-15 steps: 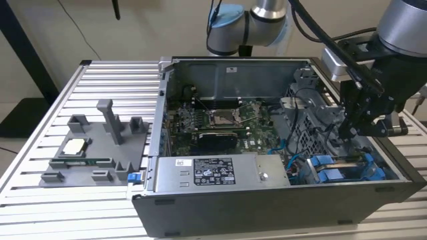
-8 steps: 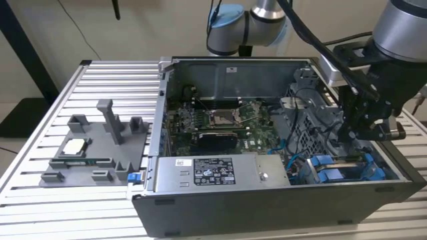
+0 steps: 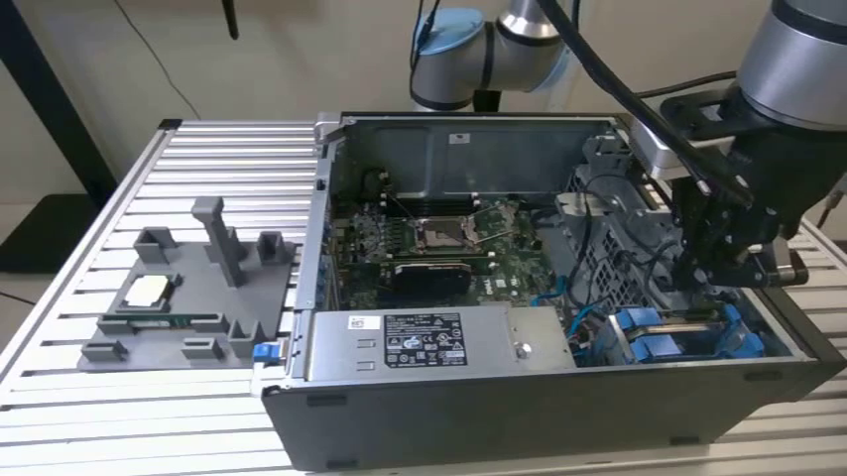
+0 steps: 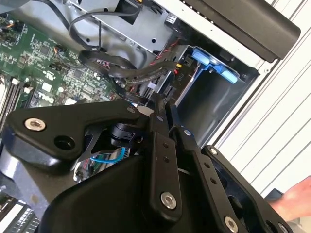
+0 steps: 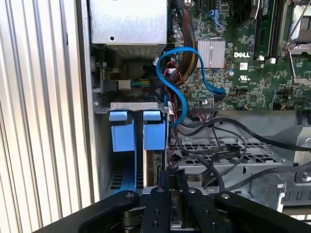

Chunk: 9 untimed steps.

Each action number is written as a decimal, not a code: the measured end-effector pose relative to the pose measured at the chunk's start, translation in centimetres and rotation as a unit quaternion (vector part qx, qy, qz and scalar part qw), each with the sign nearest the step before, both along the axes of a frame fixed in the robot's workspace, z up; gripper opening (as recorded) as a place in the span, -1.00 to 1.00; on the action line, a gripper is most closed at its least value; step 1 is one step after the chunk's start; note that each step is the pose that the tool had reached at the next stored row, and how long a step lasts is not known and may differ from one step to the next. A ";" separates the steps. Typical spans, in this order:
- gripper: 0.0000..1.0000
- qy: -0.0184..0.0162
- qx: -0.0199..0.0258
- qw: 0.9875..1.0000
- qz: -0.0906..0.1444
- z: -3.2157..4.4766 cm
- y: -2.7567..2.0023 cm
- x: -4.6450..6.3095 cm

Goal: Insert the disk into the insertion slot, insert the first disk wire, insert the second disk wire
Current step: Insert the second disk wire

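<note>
The arm [image 3: 794, 59] reaches down, fingers [image 4: 158, 114] pressed together

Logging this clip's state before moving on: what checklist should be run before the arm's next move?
1. Disk in slot: its blue carrier sits inside the bay. Ok, though whether it is fully seated: cannot tell.
2. Gripper positioned at the slot, low inside the case: ok.
3. Gripper holding a disk wire: cannot tell.
4. Blue cable out of the way: it loops right beside the slot. Not ok.
5. Black wires free of the gripper: they cross close to it. Cannot tell.
6. People away from the workspace: a hand is at the edge of the second wrist view. Not ok.
</note>
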<state>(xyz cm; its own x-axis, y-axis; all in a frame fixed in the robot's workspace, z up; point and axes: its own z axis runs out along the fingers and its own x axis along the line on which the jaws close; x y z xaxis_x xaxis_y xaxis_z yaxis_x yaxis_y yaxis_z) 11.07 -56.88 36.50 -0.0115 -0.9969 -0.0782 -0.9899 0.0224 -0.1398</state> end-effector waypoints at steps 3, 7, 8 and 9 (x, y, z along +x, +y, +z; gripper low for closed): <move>-0.68 0.000 -0.001 1.000 0.000 -0.01 0.00 0.0; -0.68 0.000 -0.002 1.000 0.000 -0.02 0.00 0.0; -0.68 0.000 -0.002 1.000 0.000 -0.07 0.01 0.0; -0.68 0.000 -0.002 1.000 0.000 -0.13 0.01 0.0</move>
